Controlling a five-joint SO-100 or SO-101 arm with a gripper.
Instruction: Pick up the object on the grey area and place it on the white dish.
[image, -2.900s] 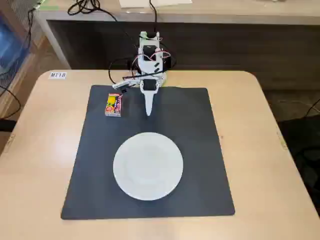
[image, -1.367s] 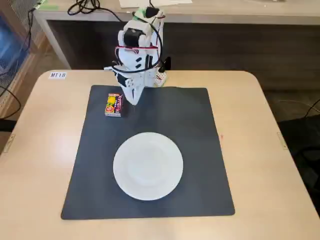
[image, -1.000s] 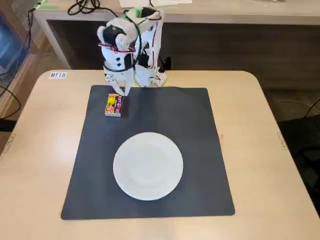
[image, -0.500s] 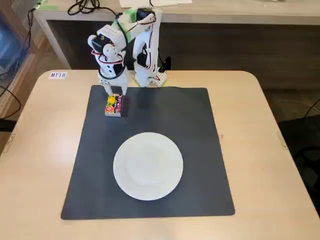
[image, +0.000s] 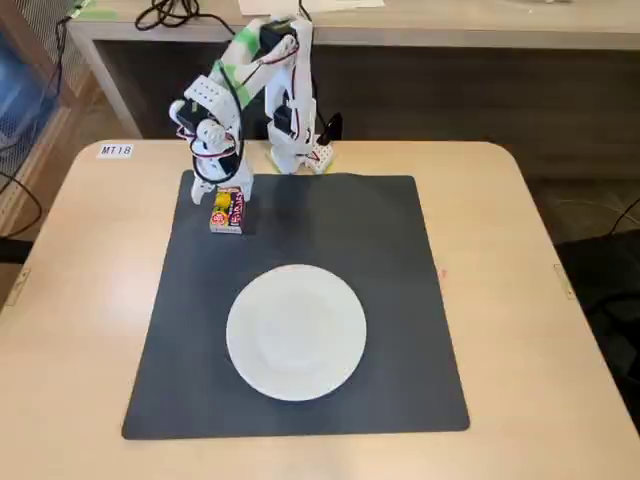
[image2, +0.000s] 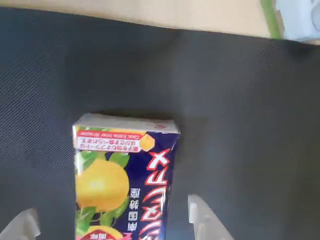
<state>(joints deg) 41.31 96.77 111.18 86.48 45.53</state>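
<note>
One small packet (image: 227, 211), yellow with red and purple print, lies on the grey mat (image: 400, 300) at its far left corner in the fixed view, well apart from the white dish (image: 296, 332), which sits near the middle of the mat's near half. Arm: white, bent down over the packet; gripper (image: 228, 200) directly above it, its opening not legible from here.

Wrist view: packet (image2: 125, 180) lies flat on the mat (image2: 240, 125), printed face up with a yellow citrus fruit and purple panel, its far short edge showing. Two pale fingertips (image2: 202, 217) stand apart, one at each long side, with clear gaps; nothing is held yet.

Handling, by judgement: light, thin card or foil, fairly stiff at the edges, face probably glossy and a little slippery. Best taken across the narrow width, mid-length, with modest squeeze; too hard may buckle it.
</note>
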